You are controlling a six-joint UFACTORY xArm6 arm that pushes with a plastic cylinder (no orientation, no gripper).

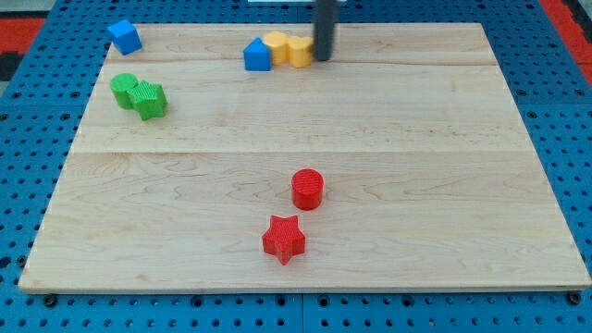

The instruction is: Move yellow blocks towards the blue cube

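Two yellow blocks sit side by side near the view's top centre: one (277,45) to the left and one (300,50) to the right, touching each other. A blue block (257,55) touches the left yellow block on its left side. The blue cube (124,36) lies at the view's top left corner of the board. My tip (324,57) stands right against the right side of the right yellow block.
Two green blocks (125,90) (150,99) touch each other at the view's left. A red cylinder (308,189) and a red star (284,240) lie low in the middle. The wooden board (444,185) rests on a blue pegboard.
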